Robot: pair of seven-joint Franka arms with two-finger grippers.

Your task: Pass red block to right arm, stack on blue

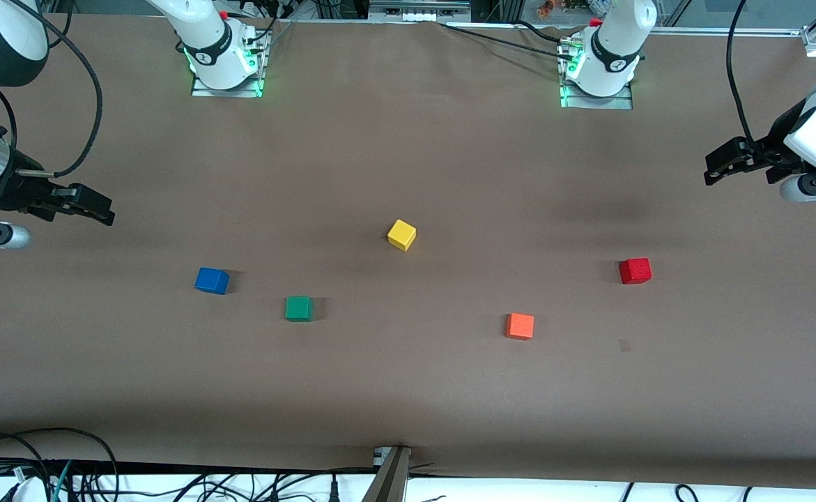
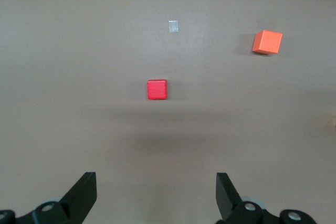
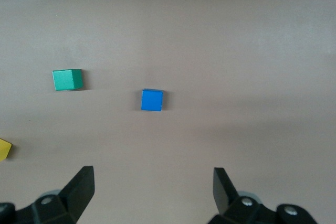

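The red block (image 1: 635,270) (image 2: 157,89) lies on the brown table toward the left arm's end. Toward the right arm's end lies the blue block (image 1: 212,280) (image 3: 151,100). My left gripper (image 1: 716,166) (image 2: 156,187) hangs high in the air at the left arm's end of the table, open and empty, well clear of the red block. High at the other end hangs my right gripper (image 1: 104,210) (image 3: 153,184), also open with nothing between its fingers, apart from the blue block.
A yellow cube (image 1: 401,234) sits mid-table. A green cube (image 1: 299,308) (image 3: 67,80) lies beside the blue block, nearer the front camera. An orange cube (image 1: 520,325) (image 2: 267,42) lies nearer the camera than the red block. A small pale mark (image 1: 624,345) (image 2: 173,26) shows on the table.
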